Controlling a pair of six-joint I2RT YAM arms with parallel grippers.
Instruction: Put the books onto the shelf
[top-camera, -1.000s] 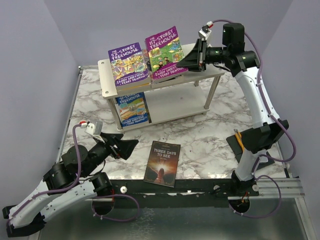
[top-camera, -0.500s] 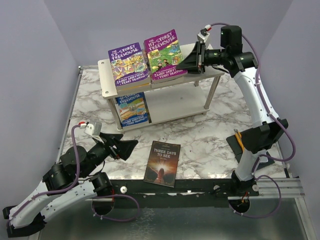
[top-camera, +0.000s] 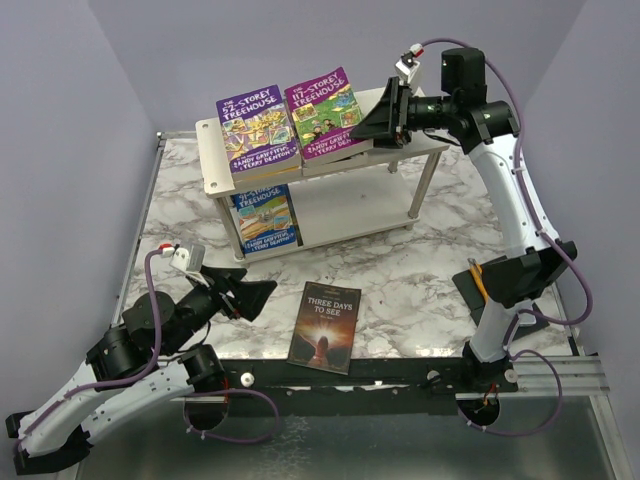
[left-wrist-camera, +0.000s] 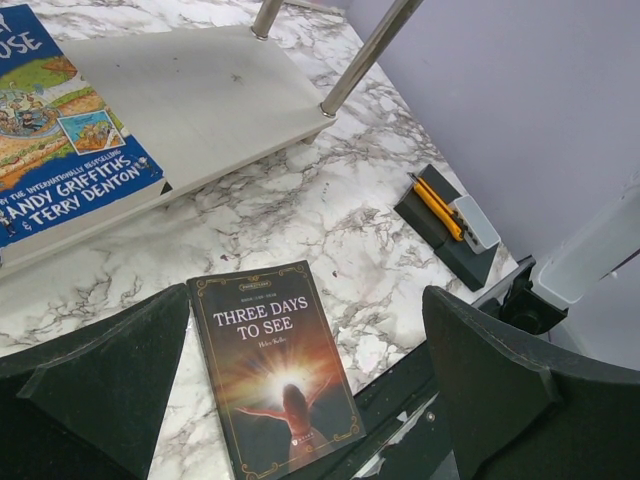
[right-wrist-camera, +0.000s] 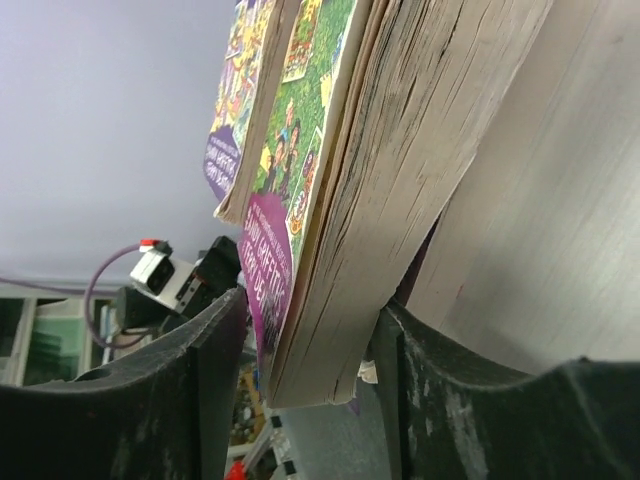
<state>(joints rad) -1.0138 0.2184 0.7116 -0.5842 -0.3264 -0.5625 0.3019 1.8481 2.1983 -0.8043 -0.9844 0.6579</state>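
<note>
**Right gripper at 117-Storey book on shelf top; left gripper wide open**

Left gripper: fingers spread wide, nothing held, high over the marble table. "Three Days to See" lies flat on the table just ahead of the fingertips. In the wrist view it sits framed between the 2 fingers, untouched.

The shelf stands farther ahead of those fingers. The blue Treehouse book is on the lower tier. The 52-Storey book and the 117-Storey book lie side by side on the top board.

Right gripper: the right edge of the 117-Storey book sits between the 2 fingers. 1 finger is on the cover side, the other on the underside by the board. Cannot tell if they pinch it or only straddle it.

A dark block with a yellow tool sits well right of the left fingers.
</note>
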